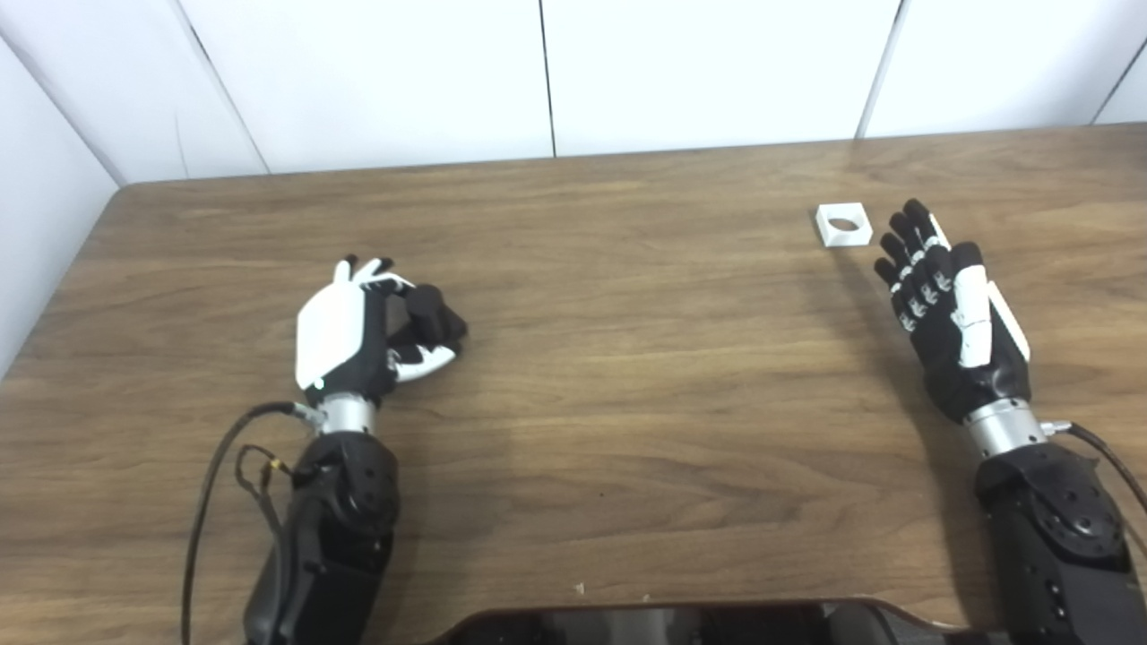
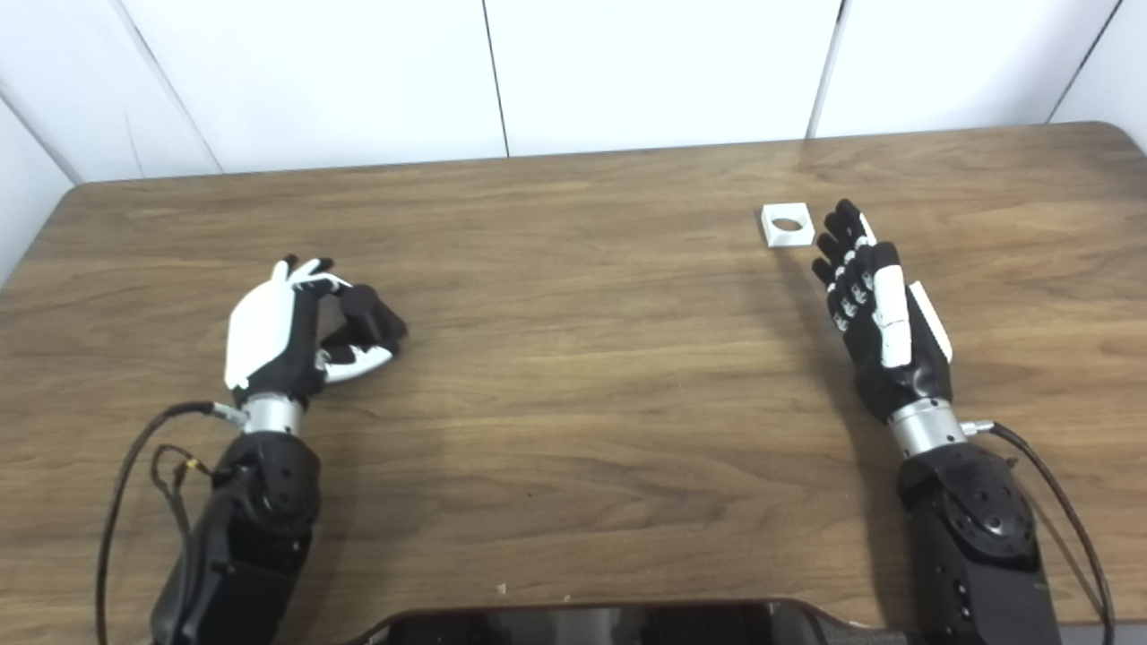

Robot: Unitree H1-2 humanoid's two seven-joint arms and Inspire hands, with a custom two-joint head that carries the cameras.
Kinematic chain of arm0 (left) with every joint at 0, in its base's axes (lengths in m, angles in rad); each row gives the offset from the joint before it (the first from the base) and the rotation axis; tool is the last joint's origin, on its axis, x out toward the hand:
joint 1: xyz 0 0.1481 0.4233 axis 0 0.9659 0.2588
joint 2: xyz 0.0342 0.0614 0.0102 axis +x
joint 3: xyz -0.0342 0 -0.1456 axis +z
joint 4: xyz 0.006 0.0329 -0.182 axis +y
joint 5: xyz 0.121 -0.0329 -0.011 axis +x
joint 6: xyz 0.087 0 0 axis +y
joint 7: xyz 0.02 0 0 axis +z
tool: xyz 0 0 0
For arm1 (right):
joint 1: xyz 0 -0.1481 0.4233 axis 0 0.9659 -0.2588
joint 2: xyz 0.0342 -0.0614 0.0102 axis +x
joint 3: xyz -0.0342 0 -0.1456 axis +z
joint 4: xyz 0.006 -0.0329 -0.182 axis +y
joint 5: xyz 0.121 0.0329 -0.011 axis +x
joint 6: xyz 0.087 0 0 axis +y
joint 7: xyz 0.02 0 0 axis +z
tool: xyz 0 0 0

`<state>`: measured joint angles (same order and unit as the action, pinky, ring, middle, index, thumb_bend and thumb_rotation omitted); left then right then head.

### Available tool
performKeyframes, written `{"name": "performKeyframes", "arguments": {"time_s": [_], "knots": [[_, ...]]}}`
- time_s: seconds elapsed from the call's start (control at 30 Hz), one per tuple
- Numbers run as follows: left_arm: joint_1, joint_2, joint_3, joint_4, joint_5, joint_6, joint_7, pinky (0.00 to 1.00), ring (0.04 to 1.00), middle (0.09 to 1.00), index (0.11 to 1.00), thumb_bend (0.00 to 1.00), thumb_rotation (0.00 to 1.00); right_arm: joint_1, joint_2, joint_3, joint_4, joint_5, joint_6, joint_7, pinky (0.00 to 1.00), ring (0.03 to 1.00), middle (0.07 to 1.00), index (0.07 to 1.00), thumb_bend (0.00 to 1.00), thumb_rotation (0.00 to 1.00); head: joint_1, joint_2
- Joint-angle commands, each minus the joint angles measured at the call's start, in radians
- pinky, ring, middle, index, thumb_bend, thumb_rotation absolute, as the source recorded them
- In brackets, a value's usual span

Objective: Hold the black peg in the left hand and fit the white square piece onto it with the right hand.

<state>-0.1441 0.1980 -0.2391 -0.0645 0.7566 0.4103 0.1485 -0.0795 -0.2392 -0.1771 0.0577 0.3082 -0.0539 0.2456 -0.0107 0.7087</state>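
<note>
Fingers of our left hand [image 1: 358,331] are curling around the black peg [image 1: 436,315] near the table's [image 1: 627,403] left edge. Our right hand [image 1: 950,309] is resting unclenched, grasping nothing, just beside the white square piece [image 1: 843,224] lying toward the far right corner.

No readable text anywhere. No labels, brands or numbers made out. No signs either.
</note>
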Motion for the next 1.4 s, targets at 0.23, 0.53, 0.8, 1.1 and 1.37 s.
{"name": "performKeyframes", "arguments": {"time_s": [0.23, 0.53, 0.8, 1.1, 1.37], "knots": [[0.029, -0.019, -0.058, -0.063, 0.022, -0.021, -0.045, 0.93, 1.0, 0.898, 0.491, 0.52, 0.07, 0.047, 0.015, 0.012, 0.076, 0.002, -0.008, 0.012, 1.0, 1.0, 1.0, 1.0, 0.59, 1.0, -0.006, -0.002], [0.057, -0.03, -0.12, -0.09, 0.054, -0.053, -0.07, 0.93, 0.999, 0.895, 0.492, 0.52, 0.07, 0.048, 0.016, 0.015, 0.071, -0.001, -0.006, 0.01, 1.0, 1.0, 1.0, 1.0, 0.58, 1.0, -0.016, -0.002], [0.099, -0.056, -0.165, -0.107, 0.066, -0.08, -0.074, 0.9, 0.993, 0.893, 0.491, 0.52, 0.07, 0.055, 0.018, 0.022, 0.055, -0.01, 0.015, 0.005, 1.0, 1.0, 1.0, 1.0, 0.6, 1.0, -0.025, 0.0], [0.133, -0.077, -0.209, -0.138, 0.076, -0.104, -0.095, 0.91, 0.998, 0.901, 0.492, 0.52, 0.07, 0.061, 0.023, 0.024, 0.034, -0.016, 0.043, 0.001, 1.0, 1.0, 1.0, 1.0, 0.58, 1.0, -0.035, 0.003], [0.147, -0.076, -0.235, -0.155, 0.12, -0.117, -0.115, 0.86, 0.973, 0.889, 0.492, 0.52, 0.07, 0.067, 0.026, 0.03, 0.024, -0.017, 0.054, 0.005, 1.0, 1.0, 1.0, 1.0, 0.58, 1.0, -0.047, 0.007]]}}
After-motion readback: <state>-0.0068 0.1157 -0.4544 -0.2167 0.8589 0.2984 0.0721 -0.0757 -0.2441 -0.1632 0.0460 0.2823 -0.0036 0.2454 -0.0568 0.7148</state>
